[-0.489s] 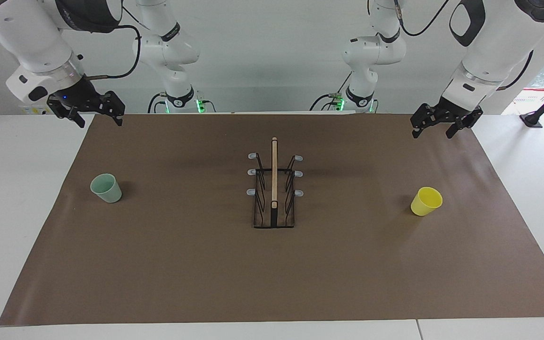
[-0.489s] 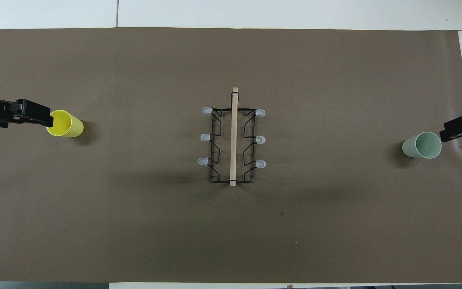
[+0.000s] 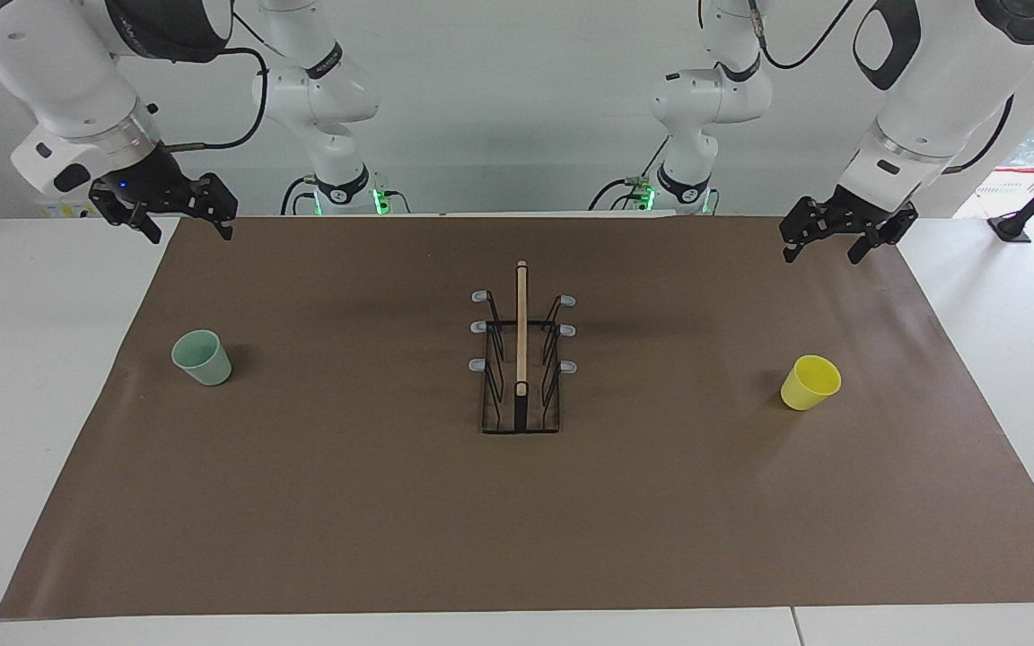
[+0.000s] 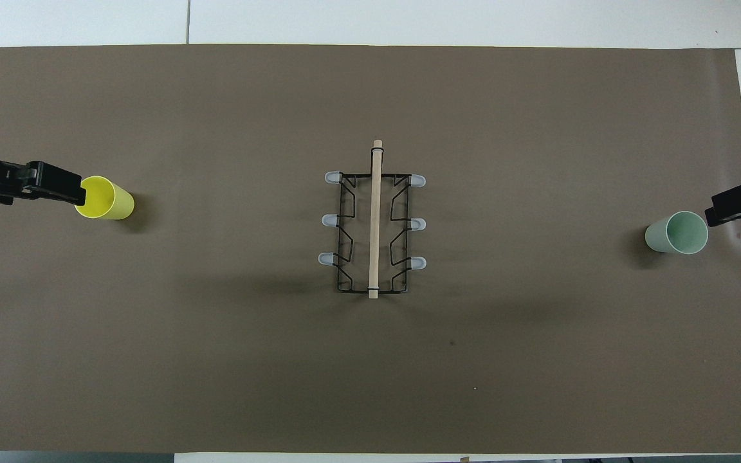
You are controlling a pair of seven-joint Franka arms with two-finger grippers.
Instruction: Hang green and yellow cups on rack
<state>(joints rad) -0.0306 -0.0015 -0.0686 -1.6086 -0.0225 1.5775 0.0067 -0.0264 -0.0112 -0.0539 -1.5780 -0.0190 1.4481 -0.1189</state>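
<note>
The rack point(image 3: 521, 363) is set mid-table, prongs bare. The yellow cup point(image 3: 810, 382) is stood toward the left arm's end, the mint green cup point(image 3: 202, 357) toward the right's. Both pincers — left point(image 3: 823, 246), right point(image 3: 185, 228) — are held spread and empty. No writing is legible.

Only the rack point(image 3: 521, 359) at frame centre interrupts the brown mat point(image 3: 517, 502); the green cup point(image 3: 202, 357) at mid-left and the yellow cup point(image 3: 810, 382) at mid-right stand unobstructed, open mat all around.
</note>
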